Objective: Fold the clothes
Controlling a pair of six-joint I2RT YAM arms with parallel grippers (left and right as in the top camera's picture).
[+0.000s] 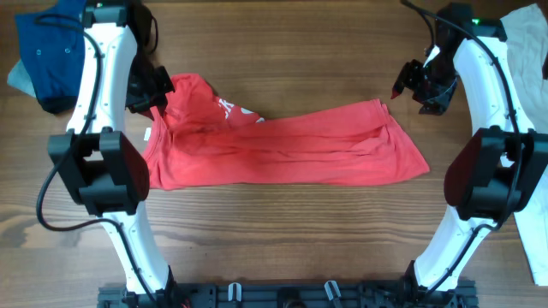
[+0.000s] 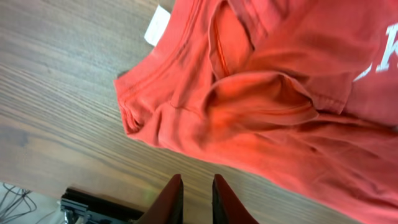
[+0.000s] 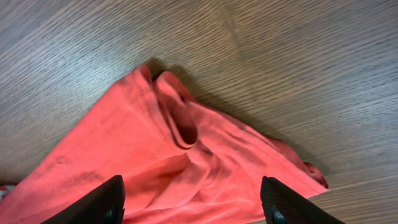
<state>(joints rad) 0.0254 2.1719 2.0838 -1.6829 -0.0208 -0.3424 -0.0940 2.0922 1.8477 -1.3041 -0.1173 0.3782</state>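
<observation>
Dark, tapered fingers [image 2: 171, 202] of the left gripper [image 2: 198, 183] fill the bottom of its wrist view. They are drawn almost together, with only a sliver of table between them, and they pinch nothing. Just ahead of them is the bunched collar-and-sleeve end of the red T-shirt [image 1: 282, 145], where the seams are doubled over into soft ridges and a pale label [image 2: 157, 25] sticks out onto the wood.

The right gripper [image 3: 193, 199] is spread wide and empty. It hovers above the far hem corner, where the cloth puckers into a small loop.

From above, the shirt lies across the middle of the table [image 1: 282, 248] between the two arms as a long, lopsided band. It is narrower at the right end and crumpled at the left, with white lettering [image 1: 227, 107] peeping from the top edge.

I'd judge the folding barely under way. The body may be doubled once along its length, though the creases make that hard to tell. The edges don't line up, a sleeve is tucked untidily, and no compact packet has formed. Flattening, squaring up and the crosswise folds all look to be left.

The fabric reads as thin matte cotton, limp and quick to wrinkle, and the tabletop is smooth grained wood. A dark blue garment [image 1: 51, 60] and a white garment [image 1: 531, 51] lie at the far corners, well apart from the shirt.
</observation>
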